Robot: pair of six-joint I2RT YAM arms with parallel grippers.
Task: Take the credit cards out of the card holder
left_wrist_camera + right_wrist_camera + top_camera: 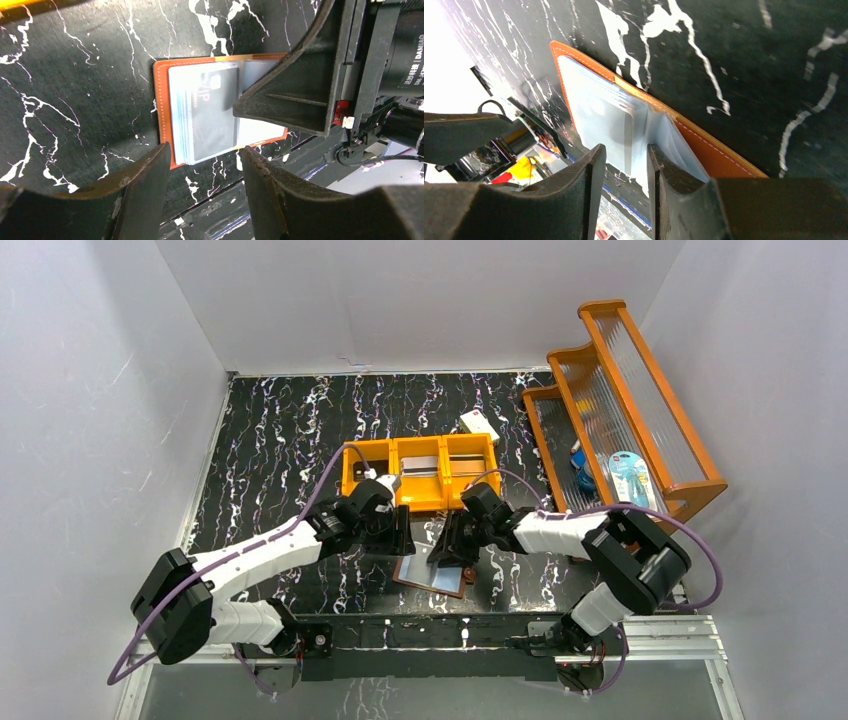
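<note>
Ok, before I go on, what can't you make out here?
- Right wrist: whether the right gripper pinches a sleeve or a card; pale plastic and glare blur it.
- Left wrist: half of the card holder, hidden behind the right gripper.
- Left wrist: how many credit cards are stacked; cloudy layers overlap.
- Top: the card holder's contents, too small.
</note>
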